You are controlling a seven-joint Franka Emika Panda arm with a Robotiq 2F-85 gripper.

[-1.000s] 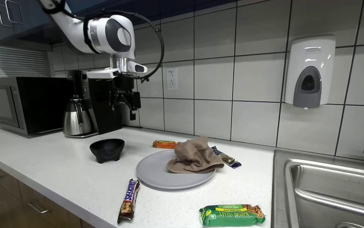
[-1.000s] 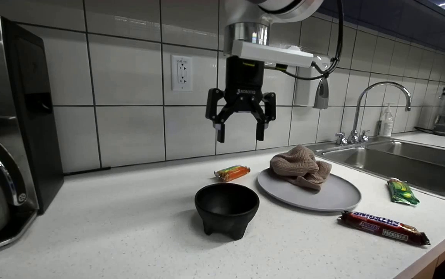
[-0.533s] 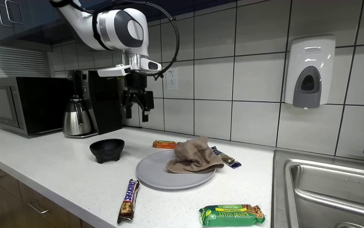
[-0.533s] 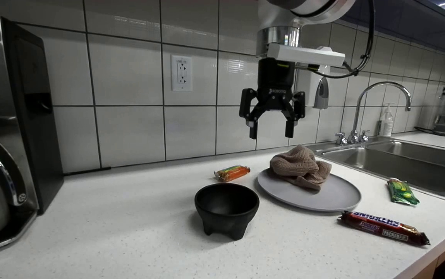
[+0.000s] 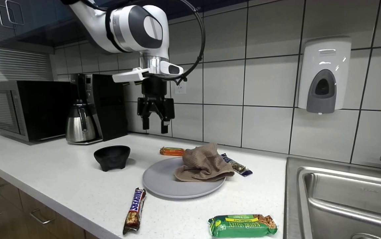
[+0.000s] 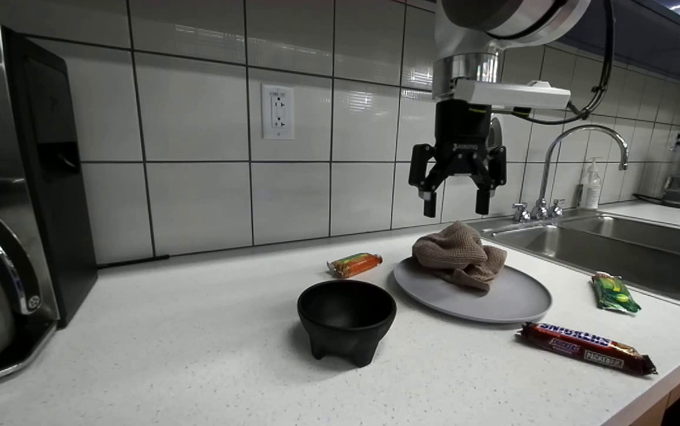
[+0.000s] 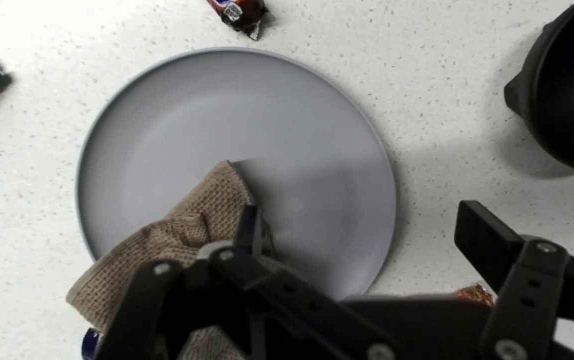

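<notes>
Fingers (image 6: 482, 202) are spread wide and empty, hanging above the brown towel (image 6: 455, 249), not touching. Towel's bunched mostly on the gray plate (image 6: 523, 293), one edge flopping past it, so the plate's propping most of it off the desk (image 6: 197, 331).

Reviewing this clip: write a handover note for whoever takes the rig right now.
Gripper: open, empty, hanging above the counter, touching nothing.
Things: brown cloth bunched on the gray plate, overhanging its edge; around it, orange-wrapped bar, blue-wrapped bar, green-wrapped bar, Snickers bar, black bowl.
Done: nothing is held or lifted.
Left: any grasp; the brown cloth and orange-wrapped bar look nearest.
</notes>
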